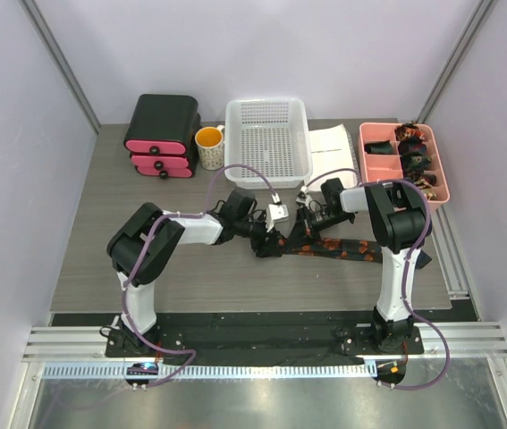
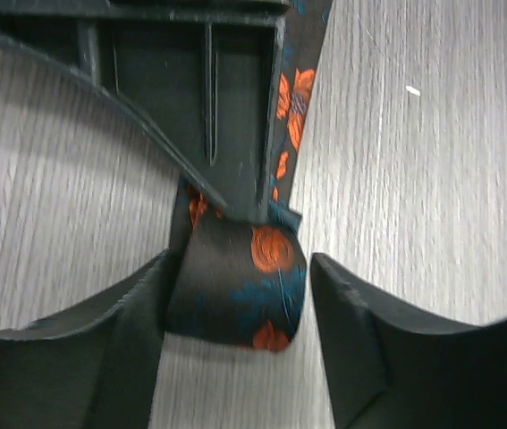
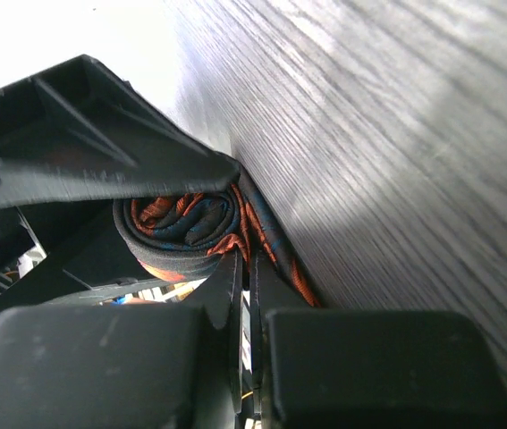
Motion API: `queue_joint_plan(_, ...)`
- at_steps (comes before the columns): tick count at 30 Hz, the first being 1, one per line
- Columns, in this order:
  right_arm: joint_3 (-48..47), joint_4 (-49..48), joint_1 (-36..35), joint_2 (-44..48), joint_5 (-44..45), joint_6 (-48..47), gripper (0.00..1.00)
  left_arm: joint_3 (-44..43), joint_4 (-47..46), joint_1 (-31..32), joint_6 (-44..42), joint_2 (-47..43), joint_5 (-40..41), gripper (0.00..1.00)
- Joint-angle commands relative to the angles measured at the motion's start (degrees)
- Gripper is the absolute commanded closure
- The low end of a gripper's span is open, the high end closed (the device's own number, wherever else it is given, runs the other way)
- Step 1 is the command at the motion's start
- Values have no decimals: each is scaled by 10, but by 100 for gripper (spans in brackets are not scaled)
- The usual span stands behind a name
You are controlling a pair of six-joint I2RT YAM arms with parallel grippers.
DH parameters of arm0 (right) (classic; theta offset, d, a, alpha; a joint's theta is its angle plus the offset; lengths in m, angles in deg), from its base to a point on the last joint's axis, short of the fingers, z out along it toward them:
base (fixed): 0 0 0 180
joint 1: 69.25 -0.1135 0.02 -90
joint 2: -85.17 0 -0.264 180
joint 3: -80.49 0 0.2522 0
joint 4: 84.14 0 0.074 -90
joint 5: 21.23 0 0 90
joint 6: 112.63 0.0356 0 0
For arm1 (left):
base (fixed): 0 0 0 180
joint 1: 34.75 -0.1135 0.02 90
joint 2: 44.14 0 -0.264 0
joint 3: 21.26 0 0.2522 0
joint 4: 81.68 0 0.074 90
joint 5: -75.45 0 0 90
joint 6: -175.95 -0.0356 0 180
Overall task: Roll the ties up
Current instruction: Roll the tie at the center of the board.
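One tie (image 1: 342,249), dark with orange blotches, lies across the table, its left end rolled into a small coil (image 2: 235,286). My left gripper (image 1: 266,243) is open with a finger (image 2: 128,344) on each side of the coil (image 3: 181,228); the left finger touches it and the right stands a little apart. My right gripper (image 1: 309,223) comes from the other side, its jaws shut to a thin slit (image 3: 244,255) at the coil's edge, with tie fabric at the tips. Its fingers (image 2: 217,107) press down onto the tie just behind the coil.
A pink tray (image 1: 439,174) at the right back holds several rolled ties (image 1: 414,156). A white basket (image 1: 267,138), a sheet of paper (image 1: 332,147), a yellow mug (image 1: 209,147) and a pink-and-black drawer box (image 1: 162,134) stand along the back.
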Motion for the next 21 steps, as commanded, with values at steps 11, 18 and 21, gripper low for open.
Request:
queue_joint_plan(11, 23, -15, -27, -7, 204, 35, 99, -7, -15, 45, 18, 17, 39, 54)
queue_joint_plan(18, 3, 17, -28, 19, 176, 17, 91, -30, 106, 71, -49, 26, 139, 79)
queue_joint_plan(21, -17, 68, -17, 53, 136, -1, 74, -39, 190, 74, -78, 32, 177, 85)
